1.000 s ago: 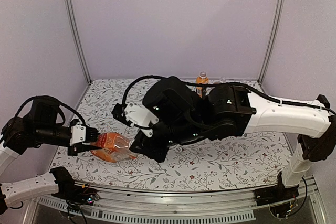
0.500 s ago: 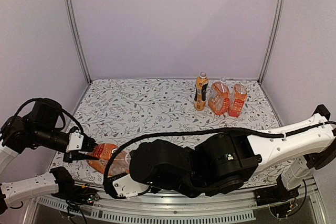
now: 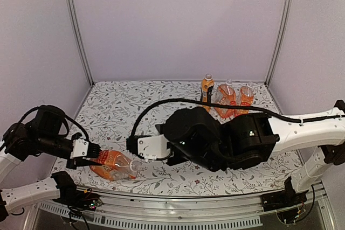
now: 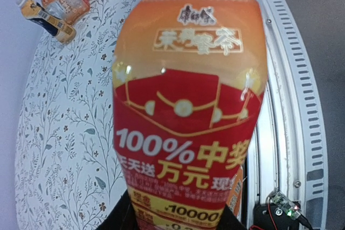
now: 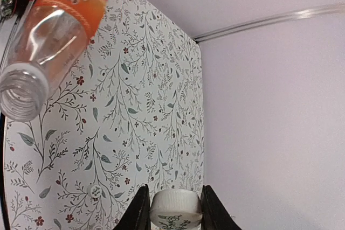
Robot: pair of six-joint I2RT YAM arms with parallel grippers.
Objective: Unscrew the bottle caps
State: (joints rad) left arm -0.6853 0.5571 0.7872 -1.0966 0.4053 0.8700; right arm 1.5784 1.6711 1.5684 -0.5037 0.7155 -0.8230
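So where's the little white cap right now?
Right wrist view, bottom middle: the white cap sits pinched in the right gripper, away from the open red-labelled bottle at upper left.

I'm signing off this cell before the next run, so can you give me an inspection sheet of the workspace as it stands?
Surface: floral-patterned tabletop, no spill seen.
Job's things: held bottle on its side, neck open; white cap off it; three bottles grouped at back right.
Clutter: nothing seen.
Grippers: left gripper shut on held bottle's base end; right gripper shut on white cap.
Cables: black cable arcs over right arm.
Surroundings: pale walls, metal frame posts.
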